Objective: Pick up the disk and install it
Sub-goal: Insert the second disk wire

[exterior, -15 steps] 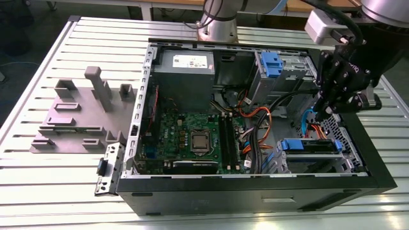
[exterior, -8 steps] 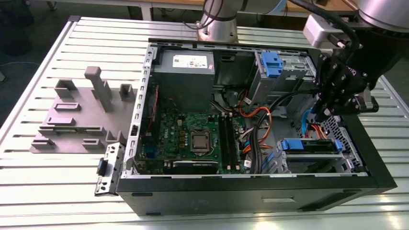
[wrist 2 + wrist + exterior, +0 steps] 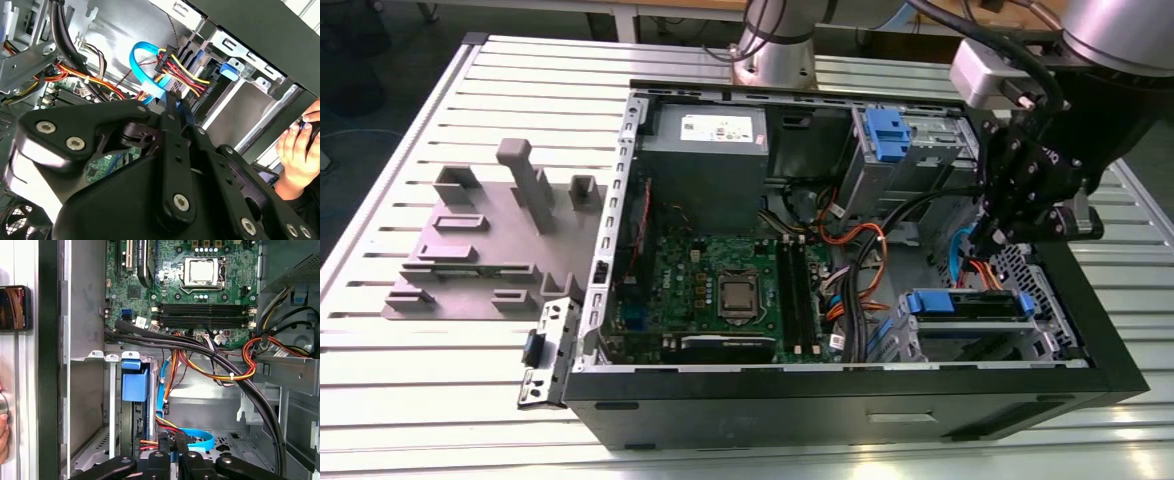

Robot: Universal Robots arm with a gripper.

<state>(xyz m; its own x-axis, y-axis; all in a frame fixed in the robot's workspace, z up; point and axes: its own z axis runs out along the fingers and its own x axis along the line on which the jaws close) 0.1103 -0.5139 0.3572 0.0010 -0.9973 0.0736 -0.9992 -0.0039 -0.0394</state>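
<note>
The disk (image 3: pixel 967 306), held in its blue bracket, sits in the lower drive cage at the exterior view's right of the open computer case (image 3: pixel 854 395). In the first wrist view the blue bracket (image 3: pixel 134 385) stands in the cage slot, with the disk itself mostly hidden behind it. The bracket's blue tab (image 3: pixel 229 69) shows in the second wrist view. My gripper (image 3: pixel 995 236) hangs inside the case just above that cage, apart from the disk. Its fingers (image 3: pixel 161 442) are nearly shut with nothing held, and the tips sit close to a bundle of red, yellow and blue cables (image 3: pixel 175 75).
The motherboard (image 3: pixel 720 290) and power supply (image 3: pixel 707 145) fill the case's other half. An upper bay holds a blue clip (image 3: pixel 886 135). A grey fixture block (image 3: pixel 487 240) lies on the slatted table. A person's hand (image 3: pixel 297 145) rests beside the case, near a phone (image 3: pixel 15 307).
</note>
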